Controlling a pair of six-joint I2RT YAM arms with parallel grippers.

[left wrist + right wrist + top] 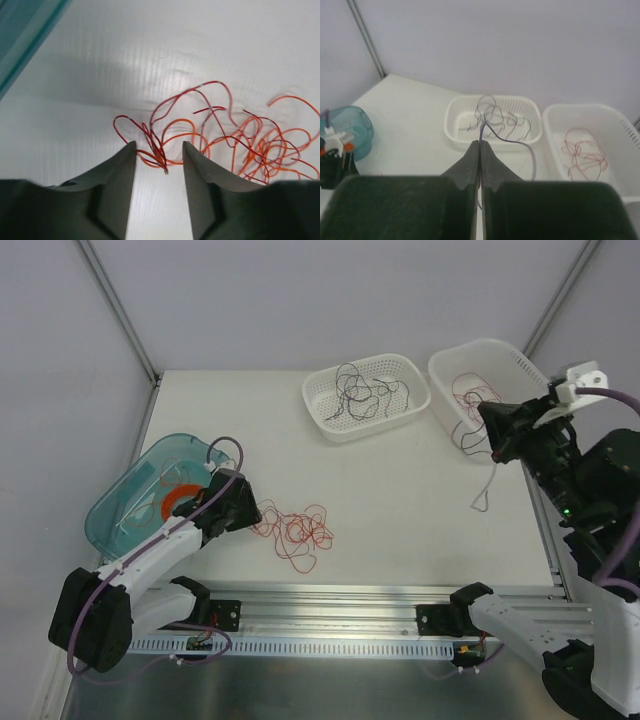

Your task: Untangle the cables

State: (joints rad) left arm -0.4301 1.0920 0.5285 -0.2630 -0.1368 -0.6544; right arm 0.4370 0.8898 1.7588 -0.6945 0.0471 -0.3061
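Left fingers [116, 192] part-open, red cable loops [154, 149] between the tips; right fingers [468, 166] tight together on a grey cable strand [511, 142].

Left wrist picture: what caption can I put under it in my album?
Left fingers, open, around one end of a red wire tangle on the white table.

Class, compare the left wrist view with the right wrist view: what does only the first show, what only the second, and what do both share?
Left wrist only: the red cable tangle, its end inside the open left pincer.
Right wrist only: the right pincer, shut on a grey cable, and two white baskets, the left basket holding dark cables, the right basket red cables.
Both: the white table and the teal tub.
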